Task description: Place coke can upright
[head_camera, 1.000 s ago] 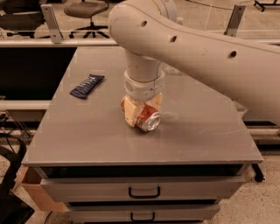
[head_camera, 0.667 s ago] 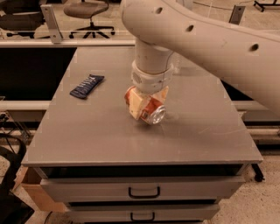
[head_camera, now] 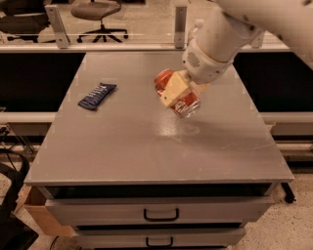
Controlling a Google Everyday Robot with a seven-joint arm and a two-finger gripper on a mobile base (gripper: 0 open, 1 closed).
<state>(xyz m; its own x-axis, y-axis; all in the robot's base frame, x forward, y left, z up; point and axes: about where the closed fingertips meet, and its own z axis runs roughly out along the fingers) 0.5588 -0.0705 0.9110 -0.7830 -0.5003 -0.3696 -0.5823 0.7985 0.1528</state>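
Observation:
The coke can [head_camera: 185,103] is red-orange with a silver end facing down and to the right. It is tilted and held above the grey table [head_camera: 122,146], with its shadow on the surface below. My gripper [head_camera: 177,93] comes down from the upper right on the white arm [head_camera: 220,44] and is shut on the can. A cream-coloured finger pad [head_camera: 172,89] presses against the can's side.
A dark blue snack bar wrapper [head_camera: 97,95] lies on the left part of the table. The table has two drawers [head_camera: 160,213] below its front edge. Office chairs [head_camera: 95,12] stand behind a rail at the back.
The arm has lifted the can off the table and swung it up and to the right. The can has turned to a steeper tilt. The wrapper has not moved.

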